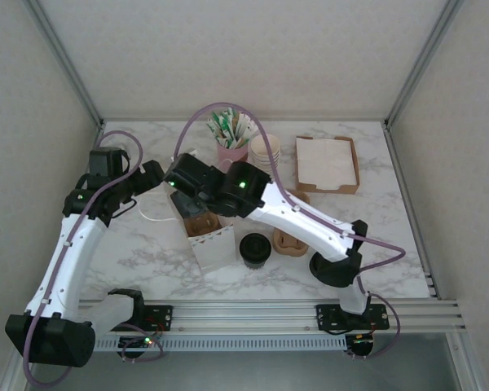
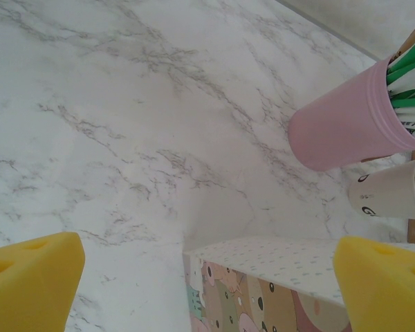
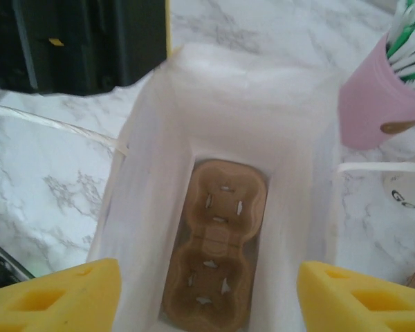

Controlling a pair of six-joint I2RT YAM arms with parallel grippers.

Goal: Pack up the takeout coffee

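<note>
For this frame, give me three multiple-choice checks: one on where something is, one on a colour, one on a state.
1. Where is the takeout coffee relative to the white bag?
A) inside it
B) on the table beside it
C) balanced on its rim

2. What colour is the cup of green-and-white packets?
A) pink
B) blue
C) black

3. How do the jaws of the right gripper stand?
A) shut on the coffee
B) apart and empty above the open bag
C) shut on the bag's handle

Answers:
1 B, the black-lidded cup stands on the marble next to the bag.
2 A, its wall is plainly pink in the top and wrist views.
3 B, the right wrist view shows both yellow fingers wide apart, with the bag holding a brown carrier below them.
</note>
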